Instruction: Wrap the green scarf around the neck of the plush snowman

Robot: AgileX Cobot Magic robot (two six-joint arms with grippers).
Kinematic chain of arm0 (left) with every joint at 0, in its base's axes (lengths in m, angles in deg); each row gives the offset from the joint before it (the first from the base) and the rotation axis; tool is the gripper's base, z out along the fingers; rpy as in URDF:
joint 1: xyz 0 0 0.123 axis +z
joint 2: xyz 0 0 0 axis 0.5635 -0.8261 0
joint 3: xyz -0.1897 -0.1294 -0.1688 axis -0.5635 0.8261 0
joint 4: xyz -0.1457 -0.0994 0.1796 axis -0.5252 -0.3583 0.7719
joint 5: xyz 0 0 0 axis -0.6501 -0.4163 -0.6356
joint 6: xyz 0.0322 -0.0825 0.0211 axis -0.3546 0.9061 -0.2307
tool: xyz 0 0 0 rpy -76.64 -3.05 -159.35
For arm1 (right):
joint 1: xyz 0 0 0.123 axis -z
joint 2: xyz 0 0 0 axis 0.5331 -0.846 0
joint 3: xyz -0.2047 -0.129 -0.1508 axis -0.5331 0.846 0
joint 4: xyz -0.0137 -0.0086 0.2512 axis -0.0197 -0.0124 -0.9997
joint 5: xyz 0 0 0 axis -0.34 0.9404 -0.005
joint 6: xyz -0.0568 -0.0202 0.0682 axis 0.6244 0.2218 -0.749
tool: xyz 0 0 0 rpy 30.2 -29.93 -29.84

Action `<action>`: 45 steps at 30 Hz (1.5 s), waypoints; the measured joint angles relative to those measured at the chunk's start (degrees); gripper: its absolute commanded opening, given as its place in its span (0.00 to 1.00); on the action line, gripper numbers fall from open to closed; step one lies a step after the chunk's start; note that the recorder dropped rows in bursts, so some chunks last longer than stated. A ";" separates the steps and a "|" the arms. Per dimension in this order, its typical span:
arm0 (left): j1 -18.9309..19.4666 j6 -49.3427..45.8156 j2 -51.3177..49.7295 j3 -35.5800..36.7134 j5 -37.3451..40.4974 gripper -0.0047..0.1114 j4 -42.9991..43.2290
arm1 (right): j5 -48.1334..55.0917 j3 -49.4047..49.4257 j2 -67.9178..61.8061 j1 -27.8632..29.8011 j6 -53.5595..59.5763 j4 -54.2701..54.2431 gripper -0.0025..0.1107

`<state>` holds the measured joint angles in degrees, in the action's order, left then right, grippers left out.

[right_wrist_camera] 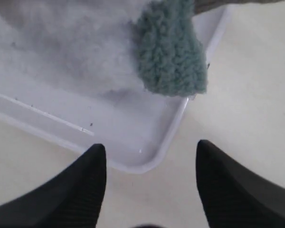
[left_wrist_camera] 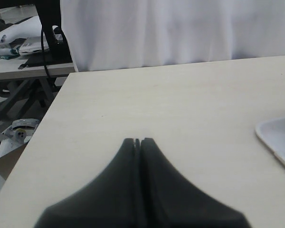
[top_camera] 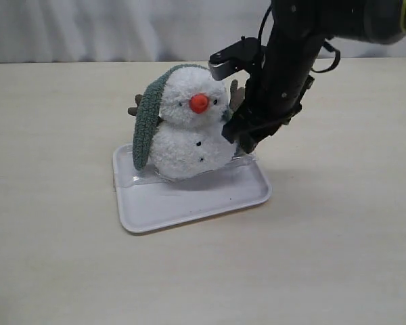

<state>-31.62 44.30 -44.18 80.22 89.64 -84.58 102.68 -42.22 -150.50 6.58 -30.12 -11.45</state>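
The plush snowman (top_camera: 189, 135) sits upright on a white tray (top_camera: 189, 206), its orange nose toward the camera. The green scarf (top_camera: 147, 128) lies over the top of its head, above the snowman's neck (top_camera: 184, 123). One end hangs down the left side to the tray. In the right wrist view the other scarf end (right_wrist_camera: 171, 52) dangles beside the white plush (right_wrist_camera: 71, 47), over the tray corner (right_wrist_camera: 173, 137). My right gripper (right_wrist_camera: 151, 148) is open and empty just outside that corner, to the right of the snowman. My left gripper (left_wrist_camera: 138, 140) is shut over bare table.
Brown twig arms (top_camera: 135, 105) stick out behind the snowman. A clear plastic piece (top_camera: 139, 177) lies under it on the tray. The left wrist view shows a tray corner (left_wrist_camera: 278, 137), the table's far edge and clutter beyond (left_wrist_camera: 23, 42).
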 measured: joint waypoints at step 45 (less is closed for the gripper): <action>0.00 0.11 0.00 0.00 0.00 0.04 0.00 | -3.44 4.22 2.24 4.13 15.98 -17.59 0.38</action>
<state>-31.62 44.41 -44.18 80.22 89.64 -84.58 99.24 -38.00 -148.26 10.71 -14.14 -29.04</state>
